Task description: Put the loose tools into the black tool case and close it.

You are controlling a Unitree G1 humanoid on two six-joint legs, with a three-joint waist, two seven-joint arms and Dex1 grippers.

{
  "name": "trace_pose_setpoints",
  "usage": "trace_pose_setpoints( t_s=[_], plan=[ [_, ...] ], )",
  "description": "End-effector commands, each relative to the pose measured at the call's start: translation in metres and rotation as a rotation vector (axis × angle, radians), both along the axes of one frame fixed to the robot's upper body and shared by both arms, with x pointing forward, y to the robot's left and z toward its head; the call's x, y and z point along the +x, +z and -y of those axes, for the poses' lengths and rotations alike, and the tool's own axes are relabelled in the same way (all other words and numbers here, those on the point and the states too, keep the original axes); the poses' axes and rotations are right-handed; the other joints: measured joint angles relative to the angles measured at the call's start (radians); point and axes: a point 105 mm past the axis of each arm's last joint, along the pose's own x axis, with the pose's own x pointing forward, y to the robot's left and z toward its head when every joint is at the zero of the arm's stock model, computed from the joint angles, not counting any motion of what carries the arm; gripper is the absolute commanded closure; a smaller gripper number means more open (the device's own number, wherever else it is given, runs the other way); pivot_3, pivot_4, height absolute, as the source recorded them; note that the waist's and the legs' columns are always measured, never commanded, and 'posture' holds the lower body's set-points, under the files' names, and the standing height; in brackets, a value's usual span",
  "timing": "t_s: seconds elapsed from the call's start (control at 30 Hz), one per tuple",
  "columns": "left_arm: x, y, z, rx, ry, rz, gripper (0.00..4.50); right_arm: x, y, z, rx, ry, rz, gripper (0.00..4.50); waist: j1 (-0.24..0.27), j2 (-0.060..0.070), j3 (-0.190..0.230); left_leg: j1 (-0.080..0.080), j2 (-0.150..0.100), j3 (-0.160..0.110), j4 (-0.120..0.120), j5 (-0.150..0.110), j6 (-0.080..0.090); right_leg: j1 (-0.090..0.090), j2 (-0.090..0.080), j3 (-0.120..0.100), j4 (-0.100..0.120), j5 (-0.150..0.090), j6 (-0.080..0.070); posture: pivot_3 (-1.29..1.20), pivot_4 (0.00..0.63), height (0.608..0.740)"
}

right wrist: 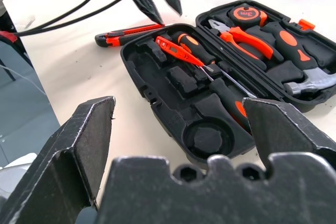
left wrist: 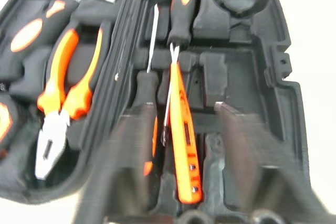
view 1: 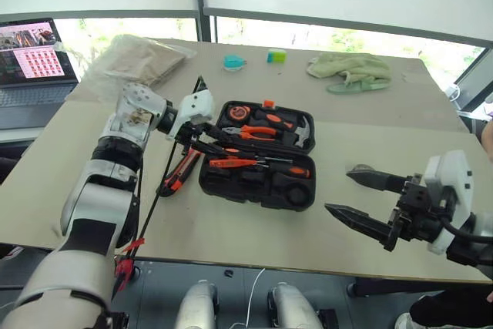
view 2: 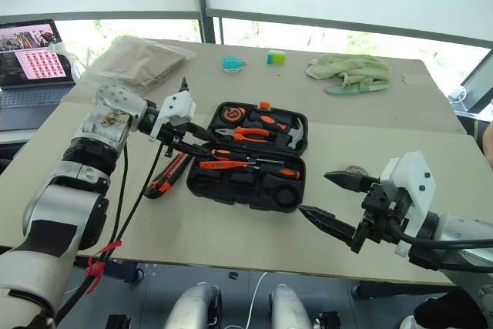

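The black tool case [view 1: 217, 181] lies open in the middle of the table. Three orange-and-black screwdrivers [view 1: 240, 163] lie in its near half; in the left wrist view a slim orange one [left wrist: 181, 150] lies beside a black-handled one [left wrist: 181, 11]. An orange-and-black utility knife [view 1: 179, 174] lies on the table just left of the case. My left gripper [view 1: 206, 142] hovers over the case's left end, fingers apart with nothing between them. To the right of the case my right gripper [view 1: 339, 190] hangs open and empty above the table.
Pliers [view 1: 258, 133], a hammer [view 1: 296, 130] and a tape measure [view 1: 239, 112] sit in the case's far half. A laptop [view 1: 35, 63] stands far left, a plastic bag [view 1: 142, 59] behind my left arm, a green cloth [view 1: 350, 71] far right, and a small teal object [view 1: 233, 61] beyond the case.
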Motion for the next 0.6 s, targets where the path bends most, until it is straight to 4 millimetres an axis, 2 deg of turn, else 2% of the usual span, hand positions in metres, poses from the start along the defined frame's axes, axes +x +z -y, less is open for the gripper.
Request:
trace_pose_setpoints(
  t_s=[0.03, 0.07, 0.13, 0.27, 0.53, 0.6],
  plan=[
    [0.001, 0.003, 0.012, -0.002, -0.014, 0.057, 4.17, -0.003, 0.010, 0.001, -0.007, 0.011, 0.045, 0.00, 0.000, 0.000, 0.000, 0.000, 0.000, 0.000, 0.000, 0.000, 0.000, 0.000, 0.000, 0.000, 0.000, 0.000, 0.000, 0.00, 0.150, 0.740],
    [0.001, 0.000, 0.015, 0.005, -0.015, 0.063, 4.48, -0.004, 0.009, 0.000, -0.010, 0.013, 0.044, 0.00, 0.001, 0.000, 0.000, 0.000, 0.000, 0.000, 0.000, 0.000, 0.000, 0.000, 0.000, 0.000, 0.000, 0.000, 0.000, 0.00, 0.150, 0.740],
    [0.004, -0.004, 0.022, 0.025, -0.002, 0.097, 4.48, -0.005, 0.010, 0.000, -0.010, 0.017, 0.043, 0.00, 0.003, 0.000, 0.000, 0.000, 0.000, 0.000, 0.000, 0.000, 0.000, 0.000, 0.000, 0.000, 0.000, 0.000, 0.000, 0.00, 0.150, 0.740],
    [0.007, 0.005, 0.033, -0.012, 0.013, 0.115, 3.35, -0.003, 0.010, 0.000, -0.012, 0.013, 0.046, 0.00, 0.004, 0.000, 0.000, 0.000, 0.000, 0.000, 0.000, 0.000, 0.000, 0.000, 0.000, 0.000, 0.000, 0.000, 0.000, 0.00, 0.150, 0.740],
    [0.005, -0.002, 0.035, 0.082, 0.003, 0.185, 0.32, -0.002, 0.008, -0.002, -0.020, 0.011, 0.046, 0.00, -0.001, 0.000, 0.000, 0.000, 0.000, 0.000, 0.000, 0.000, 0.000, 0.000, 0.000, 0.000, 0.000, 0.000, 0.000, 0.00, 0.150, 0.740],
    [0.006, -0.006, 0.036, 0.095, 0.010, 0.200, 0.32, -0.001, 0.009, -0.002, -0.017, 0.009, 0.048, 0.00, -0.001, 0.000, 0.000, 0.000, 0.000, 0.000, 0.000, 0.000, 0.000, 0.000, 0.000, 0.000, 0.000, 0.000, 0.000, 0.00, 0.150, 0.740]
  ],
)
